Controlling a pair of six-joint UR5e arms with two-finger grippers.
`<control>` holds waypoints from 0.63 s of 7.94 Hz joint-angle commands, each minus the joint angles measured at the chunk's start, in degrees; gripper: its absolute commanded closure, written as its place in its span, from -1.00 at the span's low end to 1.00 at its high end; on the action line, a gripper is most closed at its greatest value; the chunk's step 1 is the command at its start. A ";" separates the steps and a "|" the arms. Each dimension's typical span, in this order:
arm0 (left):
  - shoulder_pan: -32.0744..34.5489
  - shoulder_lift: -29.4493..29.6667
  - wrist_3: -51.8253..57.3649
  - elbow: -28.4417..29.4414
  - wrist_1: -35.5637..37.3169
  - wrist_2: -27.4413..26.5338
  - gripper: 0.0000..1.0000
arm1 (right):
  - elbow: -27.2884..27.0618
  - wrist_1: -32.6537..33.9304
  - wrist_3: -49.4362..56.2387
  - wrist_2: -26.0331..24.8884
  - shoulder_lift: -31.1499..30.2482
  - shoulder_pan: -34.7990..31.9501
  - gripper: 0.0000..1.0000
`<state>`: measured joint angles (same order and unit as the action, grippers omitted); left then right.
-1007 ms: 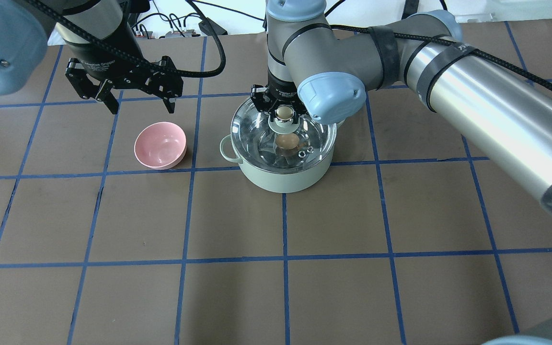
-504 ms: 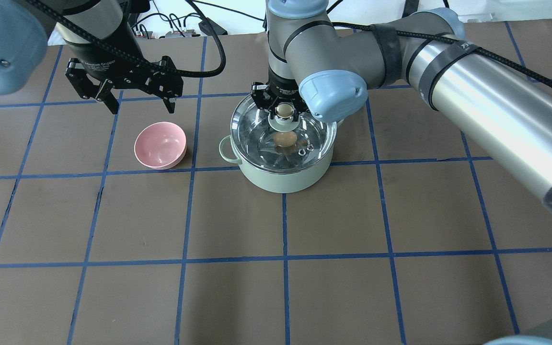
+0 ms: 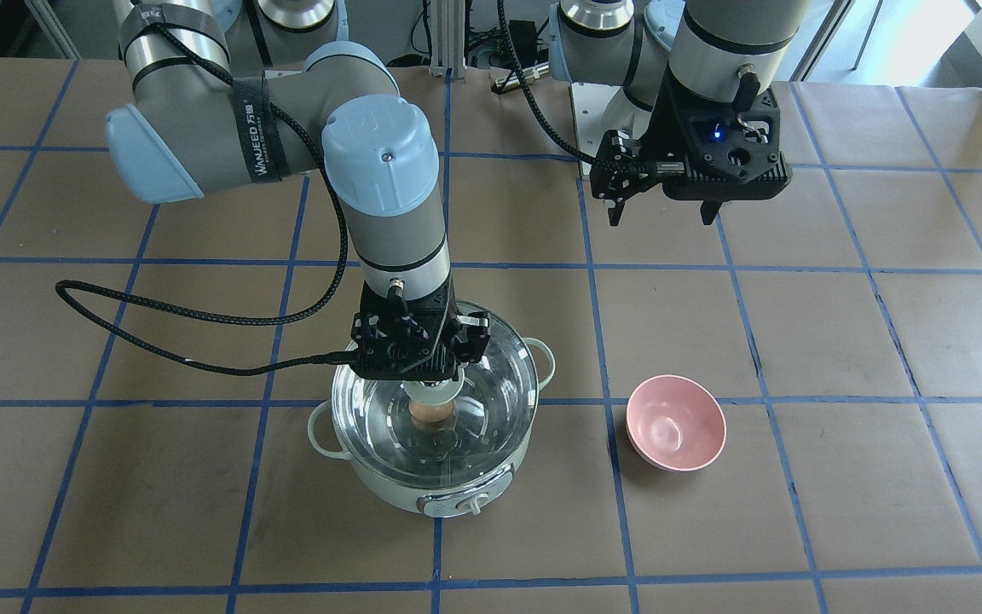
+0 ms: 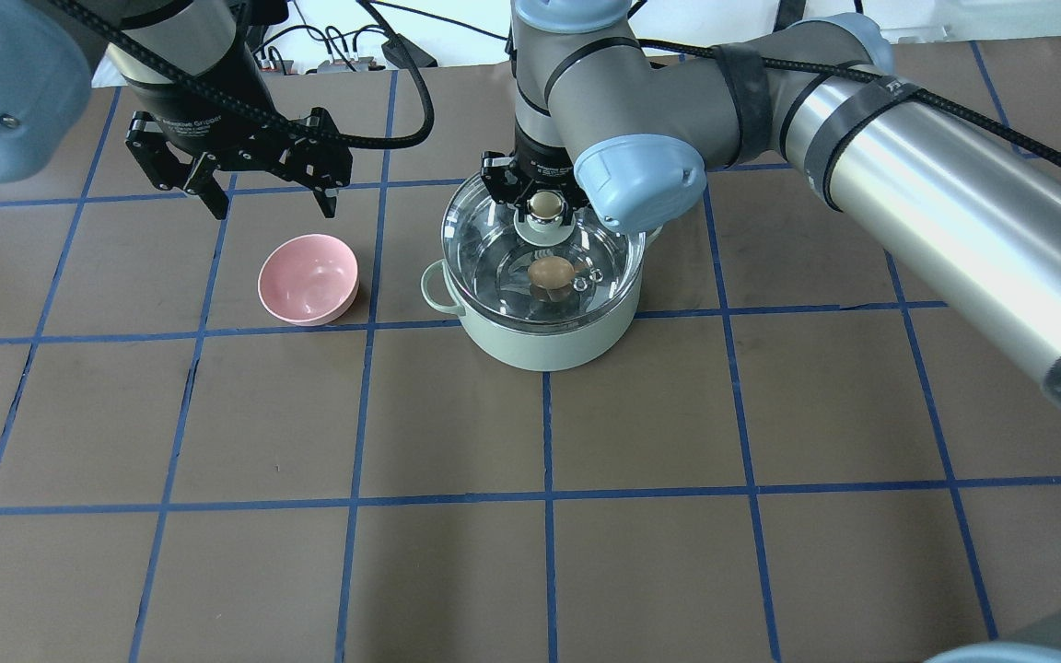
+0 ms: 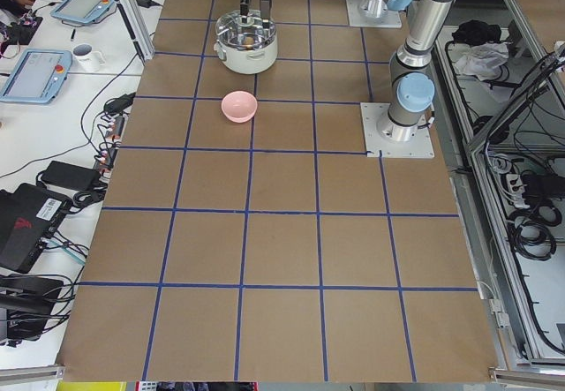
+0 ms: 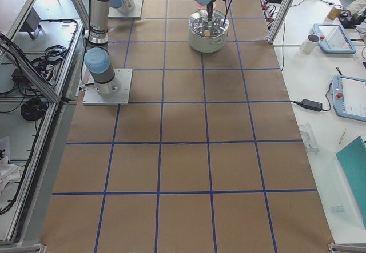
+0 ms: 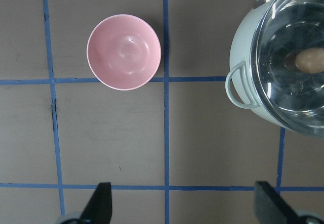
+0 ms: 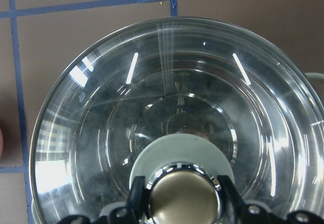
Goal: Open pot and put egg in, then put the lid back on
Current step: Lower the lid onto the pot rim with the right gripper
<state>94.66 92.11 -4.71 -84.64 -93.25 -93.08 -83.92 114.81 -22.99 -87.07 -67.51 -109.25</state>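
Two jaws of the right gripper point(image 4: 544, 204) pinch the beige knob point(image 8: 183, 199), likely the surest hold on the slick, breakable glass lid point(image 4: 484, 249) atop the mint-green pot point(image 4: 544, 348), egg point(image 4: 550, 273) inside, while the left gripper point(image 4: 273, 207) hangs open above the counter point(image 4: 678, 552) near a pink bowl point(image 4: 308, 279).

The lid point(image 4: 494, 241) and right gripper point(image 4: 544, 204) cover the pot point(image 4: 544, 345); a gap separates it from the pink bowl point(image 4: 308, 279).

You have: counter point(image 4: 678, 571) brown, gridded with blue tape point(image 4: 355, 502) | pot point(image 4: 544, 345) stands on it over a crossing of tape lines | pink bowl point(image 4: 308, 279) sits upright near the pot, apart from it, beside a tape line
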 commanded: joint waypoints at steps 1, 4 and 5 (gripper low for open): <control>0.00 0.00 0.05 0.00 0.00 0.00 -1.00 | -0.19 0.06 -0.65 -0.03 -0.07 0.00 1.00; 0.00 0.00 0.05 0.00 0.00 0.00 -1.00 | -0.19 0.06 -0.92 0.06 -0.07 0.00 0.56; 0.00 0.00 0.05 0.00 0.00 0.00 -1.00 | -0.28 0.06 -0.92 -0.12 -0.07 0.00 0.51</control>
<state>94.66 92.11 -4.66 -84.66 -93.25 -93.08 -84.11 114.87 -23.86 -86.98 -67.58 -109.25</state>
